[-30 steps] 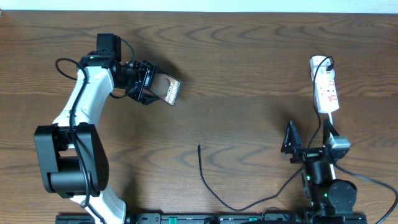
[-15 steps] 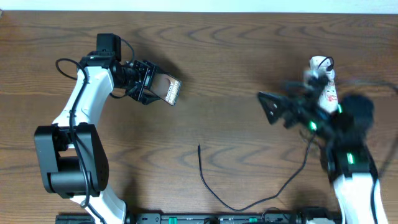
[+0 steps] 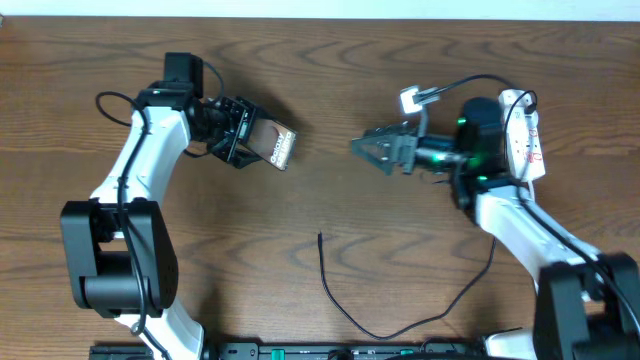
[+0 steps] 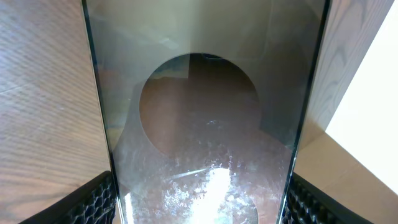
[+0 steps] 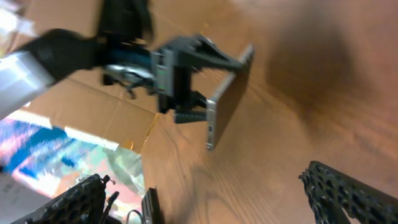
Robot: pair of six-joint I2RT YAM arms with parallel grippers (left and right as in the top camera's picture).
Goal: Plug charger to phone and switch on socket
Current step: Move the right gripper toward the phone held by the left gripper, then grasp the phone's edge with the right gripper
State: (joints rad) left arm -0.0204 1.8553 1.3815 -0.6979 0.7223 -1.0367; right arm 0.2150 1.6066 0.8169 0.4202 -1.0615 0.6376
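Black charger point(image 3: 345, 312): thin cable lying loose on the wood table point(image 3: 400, 60), curving from near my bases up to mid-table. Neither of my grippers touches it.
Charger's plug tip point(image 3: 320, 237): free end of the cable, mid-table between my two arms, well apart from the phone point(image 3: 276, 147).
Tip axis: the last stretch runs roughly straight away from my bases, with the tip pointing at the far edge.
Phone spot: a little left of centre, in my left gripper point(image 3: 250, 138). Its long axis slants out of the fingers to the right, and the lettered end is free.
Left jaws: pinching the phone across its width, one finger point(image 4: 93, 200) on each long edge. Glass fills the left wrist view.
My right gripper point(image 3: 360, 148): near the phone's free end, on its right, and pointing at it. The right wrist view shows the phone point(image 5: 225, 102) edge-on.
Right jaws: spread wide, empty.
Tip vs jaws: the tip lies toward my bases from both grippers. The right gripper is nearer, and it is the only free one.
White socket point(image 3: 527, 150): far right, beside my right arm and partly hidden by it. The switch is too small to read.
Next, my guess: the right arm moves on to the phone and grips its free end, then the left gripper lets go.
Risk, my guess: the cable is limp, so the plug can twist in the grip and miss the port.
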